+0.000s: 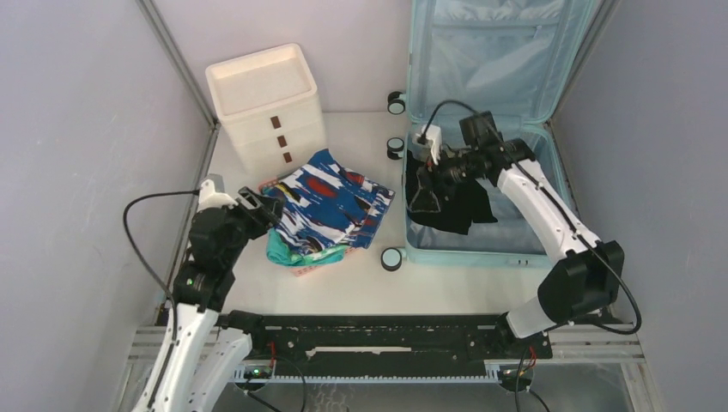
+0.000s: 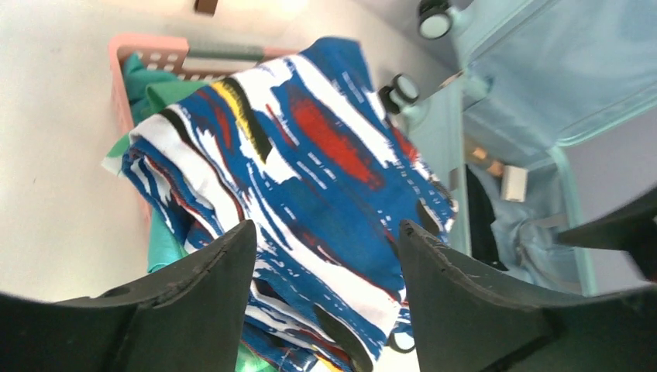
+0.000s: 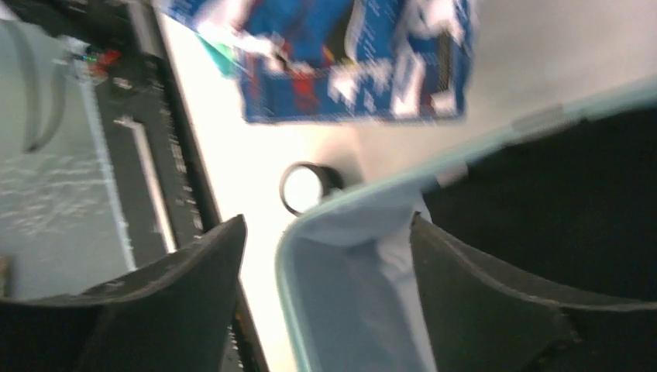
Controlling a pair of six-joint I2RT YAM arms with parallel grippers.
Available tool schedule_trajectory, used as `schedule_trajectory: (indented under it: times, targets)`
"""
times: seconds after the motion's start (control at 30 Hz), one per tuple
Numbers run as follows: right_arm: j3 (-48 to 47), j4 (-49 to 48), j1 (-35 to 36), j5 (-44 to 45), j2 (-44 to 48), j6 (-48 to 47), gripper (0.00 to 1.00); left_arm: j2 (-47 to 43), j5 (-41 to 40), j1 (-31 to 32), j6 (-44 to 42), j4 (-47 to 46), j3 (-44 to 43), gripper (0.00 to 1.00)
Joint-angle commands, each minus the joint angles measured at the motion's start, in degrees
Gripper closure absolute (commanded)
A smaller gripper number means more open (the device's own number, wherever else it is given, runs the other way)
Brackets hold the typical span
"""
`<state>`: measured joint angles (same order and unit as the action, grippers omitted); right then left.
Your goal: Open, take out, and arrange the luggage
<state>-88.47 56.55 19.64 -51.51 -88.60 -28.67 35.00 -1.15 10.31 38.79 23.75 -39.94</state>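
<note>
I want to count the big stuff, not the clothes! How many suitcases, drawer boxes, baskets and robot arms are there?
suitcase: 1
white drawer box: 1
pink basket: 1
robot arms: 2, the left arm and the right arm
total: 5

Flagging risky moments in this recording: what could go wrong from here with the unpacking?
The patterned garment lies heaped over the pink basket and overhangs it; it may slide off. The right tool hangs open above the luggage rim, so reaching for the black clothing could snag the shell.
</note>
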Motion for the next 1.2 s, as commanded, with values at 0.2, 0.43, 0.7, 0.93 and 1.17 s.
schedule_trajectory:
  times: [0.2, 0.43, 0.7, 0.93, 1.17]
  targets:
    - [20.59, -26.42, -3.58, 25.24, -0.18, -11.56, 0.05, -14.52, -0.33, -0.37, 2.66, -10.79, 8.37, 0.12]
    - [20.60, -31.54, -0.05, 26.99, -6.21, -9.50, 0.08, -14.44, 0.66, -0.33, 3.75, -7.33, 7.31, 0.12]
    - [20.59, -34.23, 3.72, 31.03, -11.28, -3.21, 0.10, -15.52, 0.69, -0.37, 5.61, -7.06, 8.70, 0.12]
    - [20.57, -36.56, 2.88, 29.09, -13.37, -1.29, 0.41, -13.64, 2.54, -0.37, 6.24, -7.66, 8.49, 0.12]
    - [20.57, -33.79, -3.27, 20.59, -7.77, -2.89, 0.83, -13.47, 3.01, -0.37, 6.65, -7.66, 8.63, 0.13]
